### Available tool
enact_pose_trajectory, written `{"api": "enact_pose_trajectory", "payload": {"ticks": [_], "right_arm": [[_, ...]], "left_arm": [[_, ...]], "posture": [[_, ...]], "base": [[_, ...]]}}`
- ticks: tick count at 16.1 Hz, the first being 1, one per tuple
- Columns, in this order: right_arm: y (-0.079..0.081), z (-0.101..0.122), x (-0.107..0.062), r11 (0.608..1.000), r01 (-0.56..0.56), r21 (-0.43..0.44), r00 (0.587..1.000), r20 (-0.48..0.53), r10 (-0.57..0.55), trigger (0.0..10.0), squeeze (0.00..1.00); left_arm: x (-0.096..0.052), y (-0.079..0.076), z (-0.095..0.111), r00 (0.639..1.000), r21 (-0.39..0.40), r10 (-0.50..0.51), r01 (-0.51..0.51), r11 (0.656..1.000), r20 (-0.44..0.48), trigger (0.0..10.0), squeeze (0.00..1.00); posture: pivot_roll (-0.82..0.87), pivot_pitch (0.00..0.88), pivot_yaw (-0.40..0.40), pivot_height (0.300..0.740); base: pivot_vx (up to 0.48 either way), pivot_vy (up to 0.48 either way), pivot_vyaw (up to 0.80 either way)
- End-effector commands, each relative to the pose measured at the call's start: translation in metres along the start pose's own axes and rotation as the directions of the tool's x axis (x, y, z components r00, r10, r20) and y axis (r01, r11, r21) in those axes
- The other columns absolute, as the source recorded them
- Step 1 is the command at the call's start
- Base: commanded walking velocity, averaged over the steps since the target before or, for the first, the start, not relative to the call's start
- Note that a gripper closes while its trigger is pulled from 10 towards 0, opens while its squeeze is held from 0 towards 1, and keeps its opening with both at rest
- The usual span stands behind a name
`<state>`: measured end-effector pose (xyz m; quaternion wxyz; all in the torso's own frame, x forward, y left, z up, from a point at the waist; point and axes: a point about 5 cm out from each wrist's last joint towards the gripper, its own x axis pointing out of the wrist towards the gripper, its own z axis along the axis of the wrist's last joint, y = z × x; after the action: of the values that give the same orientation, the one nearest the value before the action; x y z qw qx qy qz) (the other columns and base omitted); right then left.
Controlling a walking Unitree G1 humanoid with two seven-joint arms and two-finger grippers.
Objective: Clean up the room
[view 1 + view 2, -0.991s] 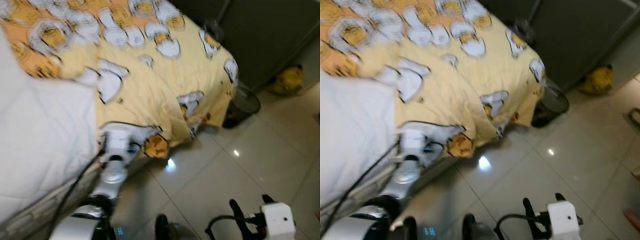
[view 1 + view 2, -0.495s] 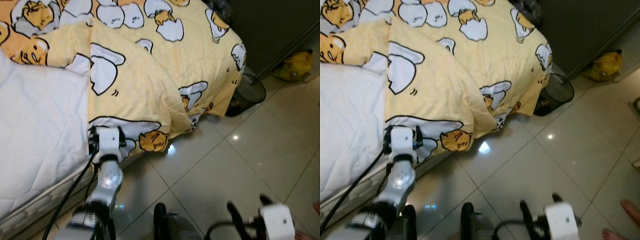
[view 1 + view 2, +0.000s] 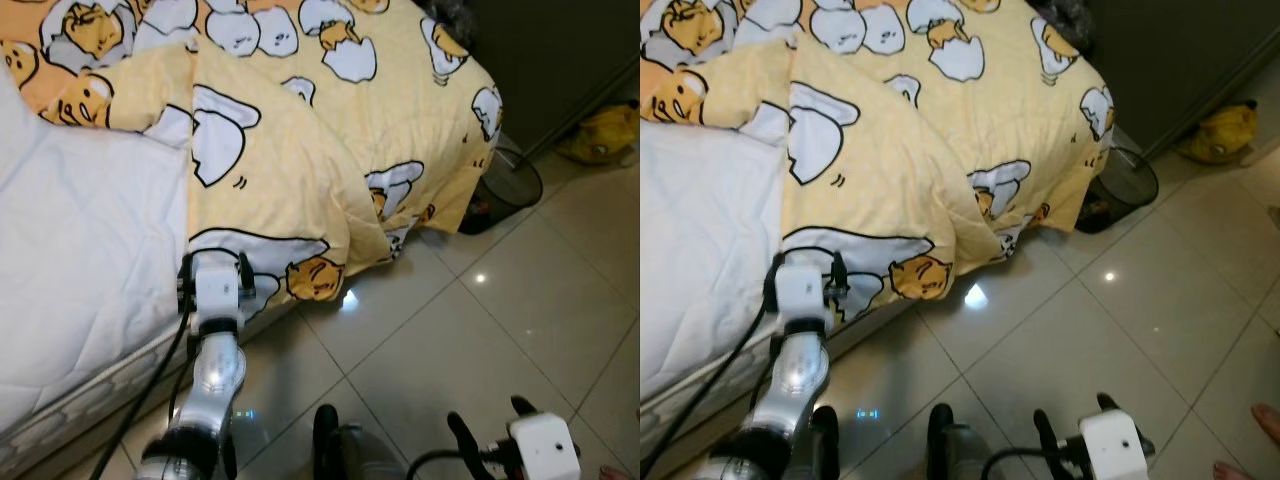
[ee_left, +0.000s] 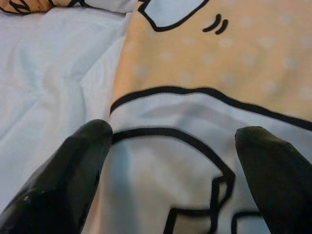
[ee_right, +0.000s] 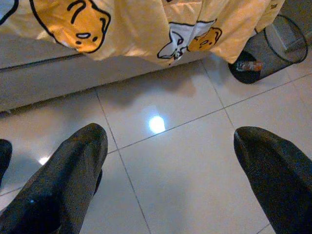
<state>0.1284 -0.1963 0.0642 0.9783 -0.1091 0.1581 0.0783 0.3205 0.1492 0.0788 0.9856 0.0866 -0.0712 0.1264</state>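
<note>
A yellow duvet [image 3: 300, 170] printed with cartoon eggs covers the far part of the bed and hangs over its corner. A white quilted sheet [image 3: 80, 260] lies bare on the near part. My left gripper [image 4: 175, 161] is at the duvet's lower edge by the bed's side. It stands open, both fingers [image 4: 73, 170] wide apart, with the duvet's printed fabric just in front of them. My left wrist [image 3: 215, 290] shows against that edge. My right gripper [image 5: 170, 170] is open and high over the tiled floor [image 3: 470, 330], holding nothing.
A black wire waste bin [image 3: 510, 185] stands on the floor at the bed's far corner. Behind it are a dark cabinet [image 3: 560, 50] and a yellow bag [image 3: 605, 135]. A person's foot [image 3: 1240, 470] shows at the lower right. The tiles reflect a ceiling light.
The camera has steadied and shifted a little, so the blur is gone. My left gripper stays at the duvet's lower edge. The right gripper sits slightly lower in the picture.
</note>
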Motion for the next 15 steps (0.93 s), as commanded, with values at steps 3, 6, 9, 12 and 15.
{"api": "enact_pose_trajectory", "payload": {"ticks": [3,6,9,12,15], "right_arm": [[-0.004,-0.008,-0.001,1.000,-0.004,-0.020,0.999,-0.043,0.003,10.0,0.00],[-0.009,-0.010,-0.006,0.999,0.003,-0.040,0.998,-0.057,-0.006,10.0,0.00],[-0.009,-0.015,-0.011,0.999,0.013,-0.038,0.997,-0.071,-0.015,10.0,0.00],[-0.001,-0.027,-0.019,1.000,-0.012,-0.026,0.994,-0.112,0.009,10.0,0.00],[0.002,-0.027,-0.018,0.999,-0.031,-0.032,0.994,-0.110,0.027,10.0,0.00]], "left_arm": [[-0.003,-0.012,-0.019,0.985,0.078,-0.004,0.017,0.997,-0.172,10.0,0.00],[0.018,0.005,-0.012,0.966,0.120,0.164,-0.142,0.983,-0.200,10.0,0.00],[0.009,-0.001,-0.016,0.971,0.067,0.126,-0.114,0.991,-0.202,10.0,0.00],[-0.024,-0.033,-0.022,0.979,0.014,-0.018,0.021,1.000,-0.201,10.0,0.00],[-0.016,-0.022,-0.013,0.987,0.015,0.039,-0.037,0.999,-0.153,10.0,0.00]], "posture": [[-0.15,0.355,-0.210,0.740],[-0.19,0.341,-0.211,0.740],[-0.20,0.336,-0.196,0.740],[-0.16,0.355,-0.187,0.740],[-0.15,0.364,-0.197,0.740]], "base": [[0.000,0.000,0.00],[0.000,0.000,0.00],[0.000,0.000,0.00],[0.000,0.000,0.00],[0.000,0.000,0.00]]}}
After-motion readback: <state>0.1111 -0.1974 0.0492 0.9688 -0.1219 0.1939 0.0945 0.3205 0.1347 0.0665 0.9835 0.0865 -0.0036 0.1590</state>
